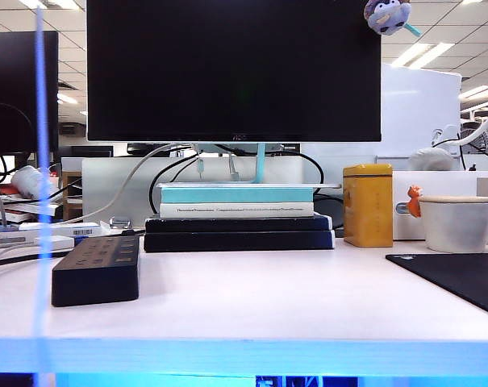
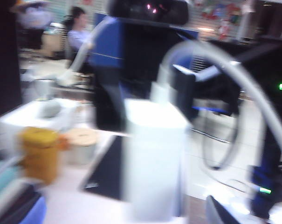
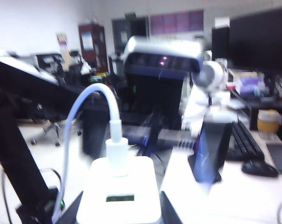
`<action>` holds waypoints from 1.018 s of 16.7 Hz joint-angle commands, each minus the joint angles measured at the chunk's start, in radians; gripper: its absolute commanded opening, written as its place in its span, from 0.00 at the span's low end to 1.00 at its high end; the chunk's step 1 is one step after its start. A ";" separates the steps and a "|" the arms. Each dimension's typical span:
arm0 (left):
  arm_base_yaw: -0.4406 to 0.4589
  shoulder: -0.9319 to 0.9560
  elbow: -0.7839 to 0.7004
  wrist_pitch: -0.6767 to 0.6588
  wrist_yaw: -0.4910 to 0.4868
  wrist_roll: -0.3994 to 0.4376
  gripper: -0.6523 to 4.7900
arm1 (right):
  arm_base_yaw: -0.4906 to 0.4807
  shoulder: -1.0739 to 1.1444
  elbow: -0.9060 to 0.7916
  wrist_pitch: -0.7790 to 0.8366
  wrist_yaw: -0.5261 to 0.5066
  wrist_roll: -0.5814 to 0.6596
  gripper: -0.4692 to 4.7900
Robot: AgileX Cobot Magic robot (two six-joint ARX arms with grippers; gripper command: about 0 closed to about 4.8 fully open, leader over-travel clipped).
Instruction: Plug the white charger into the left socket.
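Note:
The white charger (image 3: 120, 196) is a glossy block with a small dark window, and a thin white cable (image 3: 80, 121) arches from its end. My right gripper (image 3: 120, 212) is shut on it, a dark finger against each side. The black power strip (image 1: 94, 274) lies at the table's left. The left socket (image 1: 98, 260) is among the small slots on its top face. My left gripper (image 2: 127, 217) is open. A blurred white block (image 2: 152, 163) stands between its fingers, apart from the two dark fingers (image 2: 220, 212) that show. Neither gripper appears in the exterior view.
Stacked books (image 1: 237, 218) under a monitor (image 1: 231, 72) stand mid-table. To the right are a yellow tin (image 1: 368, 205), a white cup (image 1: 460, 222) and a black mat (image 1: 457, 278). A pale blurred vertical streak (image 1: 40, 201) crosses the far left.

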 commanded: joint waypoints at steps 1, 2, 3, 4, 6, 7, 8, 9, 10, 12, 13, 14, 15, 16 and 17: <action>0.075 -0.002 0.004 0.008 -0.058 -0.003 1.00 | 0.004 -0.005 0.006 -0.160 0.080 -0.197 0.09; 0.085 -0.002 0.004 0.012 -0.075 -0.002 1.00 | 0.009 0.001 0.006 -0.183 0.092 -0.224 0.09; 0.091 -0.002 0.004 0.028 -0.075 -0.002 1.00 | 0.018 0.021 0.006 -0.181 0.092 -0.229 0.09; 0.091 -0.002 0.004 0.026 -0.080 -0.003 1.00 | 0.029 0.062 0.006 -0.185 0.092 -0.228 0.09; 0.091 -0.002 0.004 0.027 -0.084 -0.003 1.00 | 0.043 0.105 0.006 -0.185 0.091 -0.229 0.09; 0.091 -0.002 0.004 0.026 -0.085 -0.003 1.00 | 0.050 0.132 0.006 -0.184 0.091 -0.229 0.09; 0.091 -0.002 0.004 0.026 -0.088 -0.003 1.00 | 0.057 0.156 0.006 -0.183 0.092 -0.237 0.09; 0.091 -0.002 0.004 0.027 -0.109 -0.003 1.00 | 0.068 0.196 0.006 -0.180 0.091 -0.243 0.09; 0.091 -0.002 0.004 0.026 -0.123 -0.003 1.00 | 0.072 0.225 0.006 -0.180 0.091 -0.262 0.09; 0.091 -0.002 0.004 0.026 -0.126 -0.003 1.00 | 0.082 0.267 0.006 -0.176 0.087 -0.315 0.09; 0.091 -0.002 0.004 0.024 -0.125 -0.002 1.00 | 0.091 0.288 0.005 -0.177 0.081 -0.330 0.09; 0.126 -0.001 0.003 -0.035 -0.125 0.011 1.00 | 0.114 0.313 -0.003 -0.181 0.053 -0.410 0.09; 0.136 0.000 0.003 -0.115 -0.142 0.063 1.00 | 0.117 0.316 -0.019 -0.184 0.083 -0.494 0.09; 0.136 0.000 0.003 -0.150 -0.144 0.092 1.00 | 0.117 0.325 -0.021 -0.183 0.120 -0.536 0.09; 0.134 0.000 0.003 -0.164 -0.144 0.103 1.00 | 0.117 0.330 -0.021 -0.185 0.139 -0.560 0.09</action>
